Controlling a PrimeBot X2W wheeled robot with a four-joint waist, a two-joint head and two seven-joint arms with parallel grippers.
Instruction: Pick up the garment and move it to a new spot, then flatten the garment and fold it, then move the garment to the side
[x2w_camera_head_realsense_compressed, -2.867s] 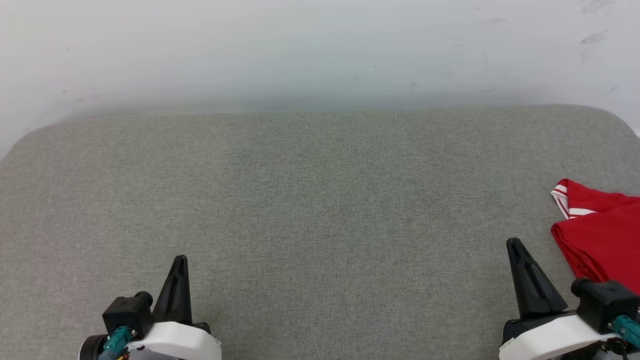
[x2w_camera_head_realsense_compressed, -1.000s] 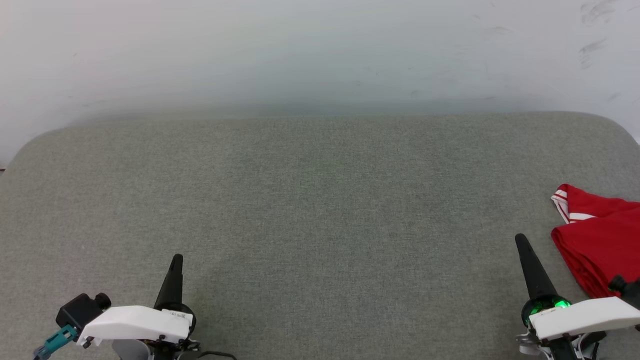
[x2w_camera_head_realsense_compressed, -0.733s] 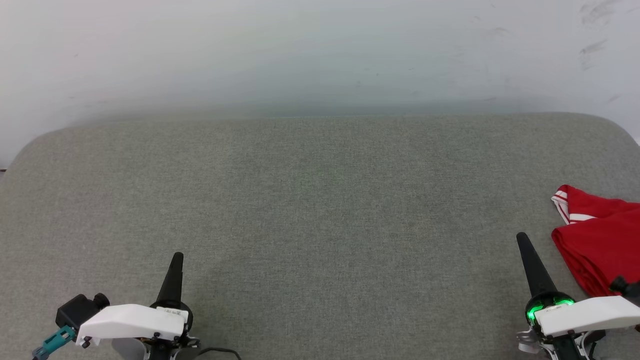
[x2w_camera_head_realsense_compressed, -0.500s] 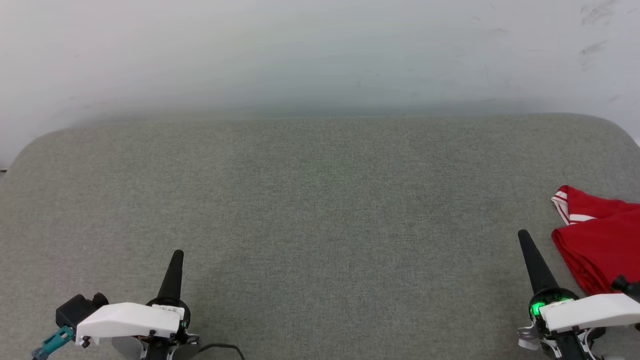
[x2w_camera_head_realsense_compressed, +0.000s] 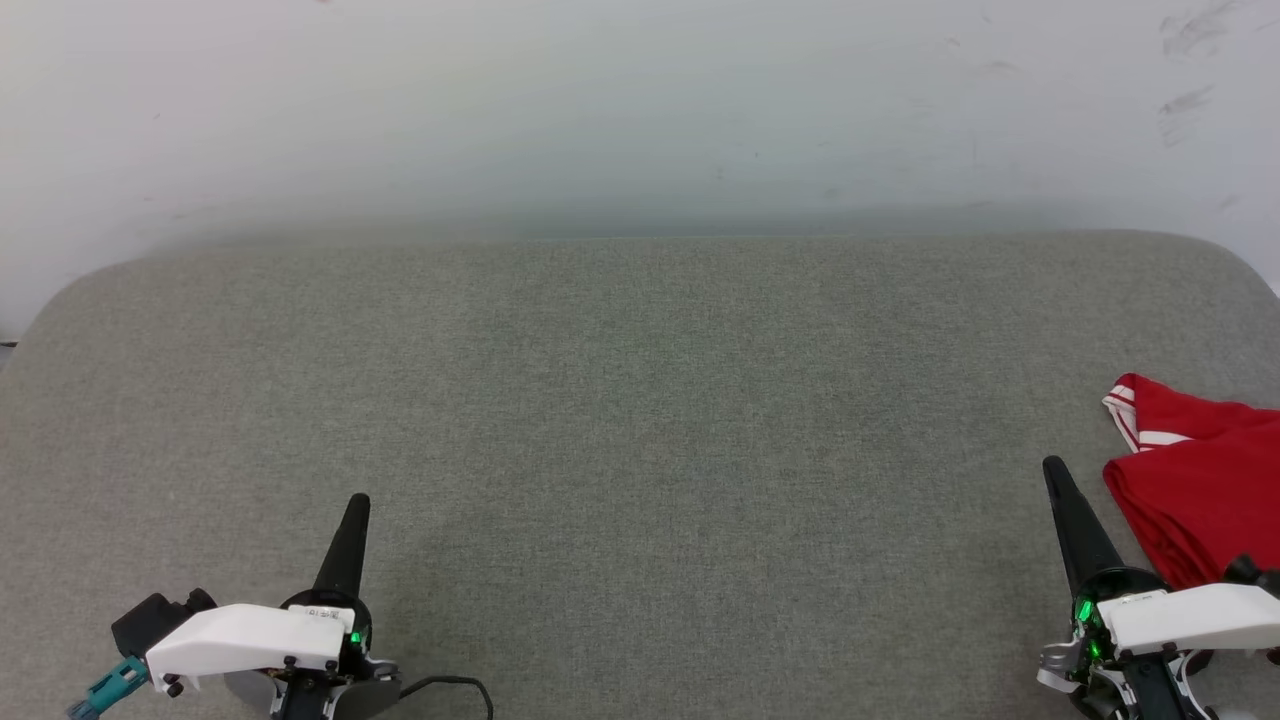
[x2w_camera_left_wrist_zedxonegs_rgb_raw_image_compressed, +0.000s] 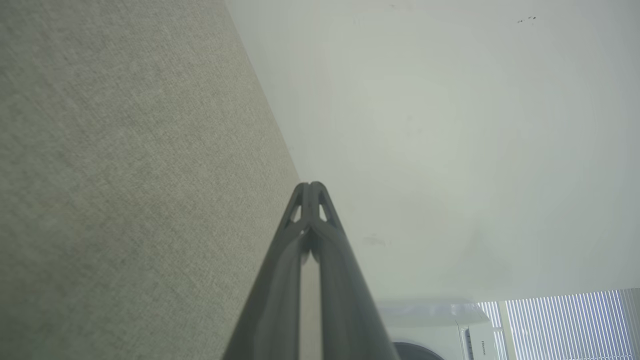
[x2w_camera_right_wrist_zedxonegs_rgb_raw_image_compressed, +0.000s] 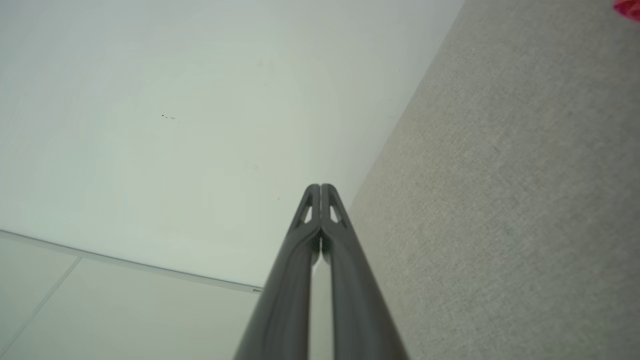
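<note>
both wrists had rolled over since the earliest frame and the arms sat a little higher in the head view, while the garment (x2w_camera_head_realsense_compressed: 1190, 500) had stayed put. it lay bunched at the far right edge of the grey worktop (x2w_camera_head_realsense_compressed: 640, 420), just beside the right claw (x2w_camera_head_realsense_compressed: 1052, 465) but untouched. the left claw (x2w_camera_head_realsense_compressed: 357, 505) and the right were both pressed together, pinching nothing. i judged the shirt already set aside; if not, the right claw must spread and reach right. no container was involved.
</note>
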